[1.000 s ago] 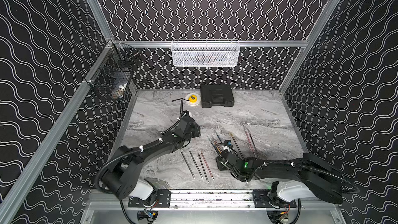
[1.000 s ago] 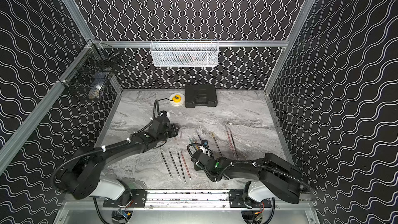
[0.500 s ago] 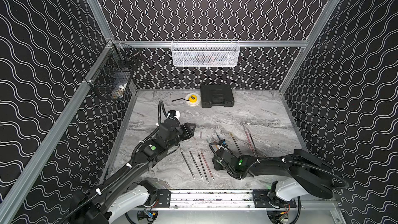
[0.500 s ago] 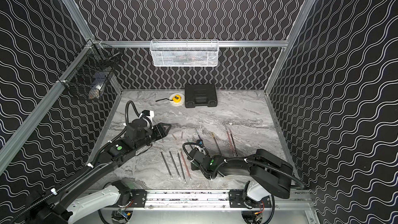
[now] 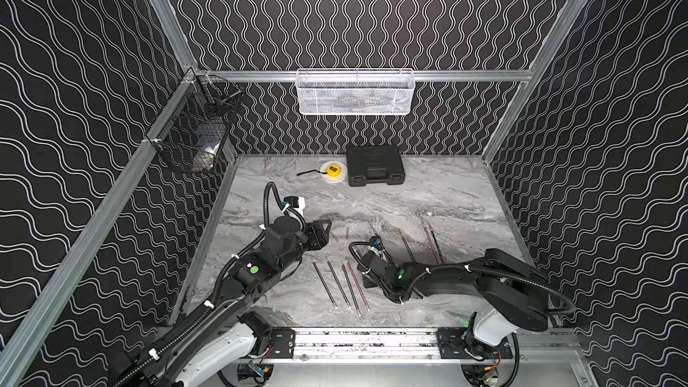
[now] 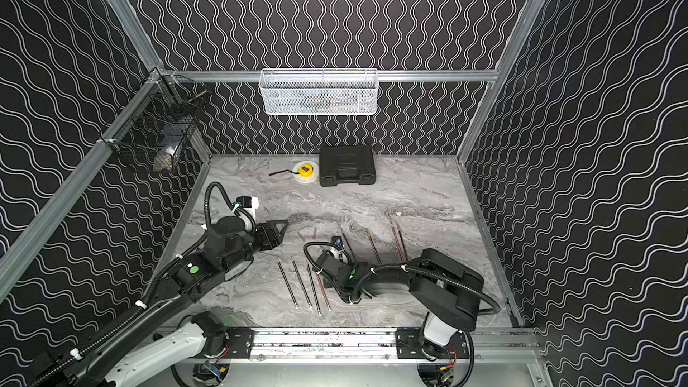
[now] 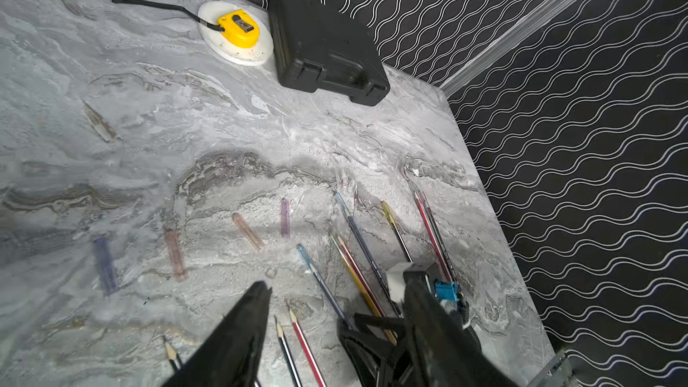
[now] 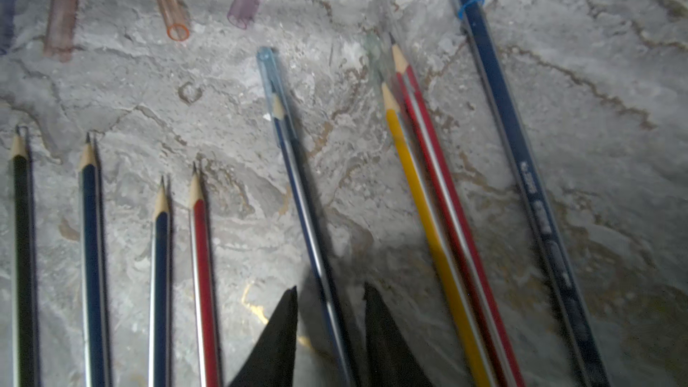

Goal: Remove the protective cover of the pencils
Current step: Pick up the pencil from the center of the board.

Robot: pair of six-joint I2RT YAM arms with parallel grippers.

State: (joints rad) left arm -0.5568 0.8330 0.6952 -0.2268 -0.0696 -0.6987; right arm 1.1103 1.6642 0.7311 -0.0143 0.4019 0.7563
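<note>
Straddling a blue pencil, right gripper has its jaws apart with a gap on either side, no grip. Bluish cover is on that tip. Left gripper is spread wide and empty over the table. Four bare pencils lie in a row alongside, loose covers beyond their tips.

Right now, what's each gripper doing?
Left gripper: open, empty.
Right gripper: open, jaws either side of the capped blue pencil, not yet gripping it.

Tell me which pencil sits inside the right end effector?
The dark blue pencil wearing a pale blue cap; the others lie outside the right end effector.
</note>
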